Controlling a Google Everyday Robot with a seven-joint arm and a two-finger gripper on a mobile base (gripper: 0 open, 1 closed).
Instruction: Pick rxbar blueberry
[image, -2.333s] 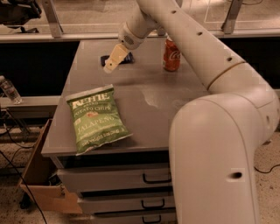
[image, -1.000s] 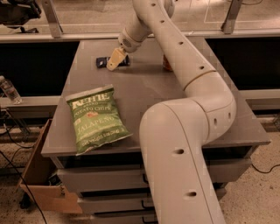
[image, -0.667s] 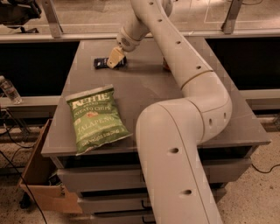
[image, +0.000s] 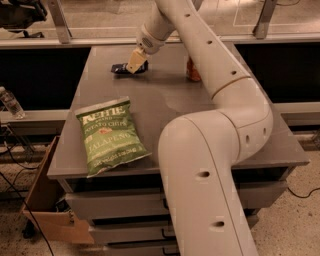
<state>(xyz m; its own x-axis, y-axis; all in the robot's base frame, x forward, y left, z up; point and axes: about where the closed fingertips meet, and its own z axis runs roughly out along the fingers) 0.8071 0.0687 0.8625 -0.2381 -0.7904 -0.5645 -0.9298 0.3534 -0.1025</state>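
The rxbar blueberry (image: 121, 69) is a small dark flat wrapper lying on the grey table (image: 165, 102) at the far left. My gripper (image: 135, 64) sits right over its right end, fingers pointing down at the bar and partly covering it. The white arm stretches from the lower right up across the table to the gripper.
A green Kettle chips bag (image: 111, 134) lies near the table's front left corner. A red can (image: 192, 71) stands at the far side, mostly hidden behind the arm. A cardboard box (image: 47, 202) sits on the floor at the left, below the table edge.
The gripper has stayed at the far left of the table and lowered slightly onto the bar's right end. The bar has shifted slightly; the chip bag and can have not moved.
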